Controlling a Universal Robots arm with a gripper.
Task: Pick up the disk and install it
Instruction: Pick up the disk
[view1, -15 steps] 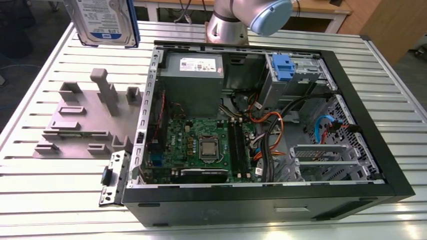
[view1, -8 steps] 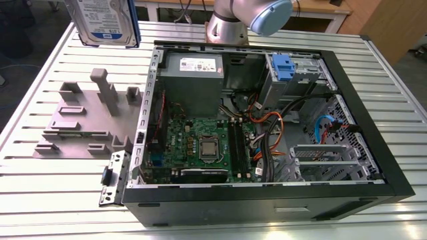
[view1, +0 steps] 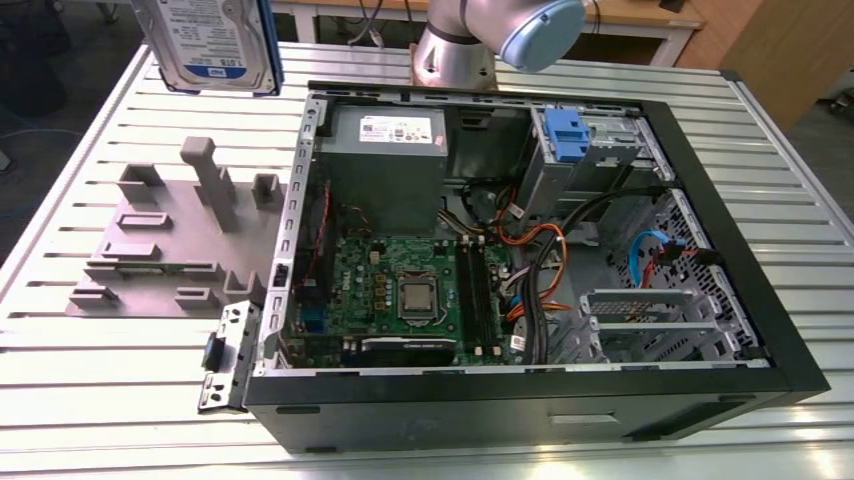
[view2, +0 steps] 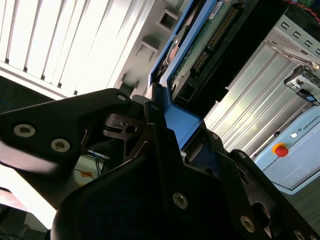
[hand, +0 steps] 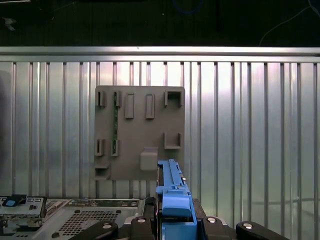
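The disk (view1: 214, 40), a silver hard drive with a white-and-blue label and blue side rails, hangs upright in the air above the table's far corner at the exterior view's left. It is off the grey fixture plate (view1: 167, 235). In the second wrist view my gripper (view2: 172, 132) is shut on the disk's blue rail (view2: 187, 122), and the drive's green circuit-board side (view2: 205, 45) faces the camera. In the first wrist view the disk (hand: 172, 192) stands edge-on between the black fingers (hand: 207, 221), over the fixture plate (hand: 140, 132).
An open computer case (view1: 534, 400) lies on the slatted metal table (view1: 120, 400), with motherboard, cables, a grey power supply (view1: 387, 160) and a blue latch piece (view1: 565, 135) at the drive cage. The arm's base (view1: 454, 50) stands behind the case.
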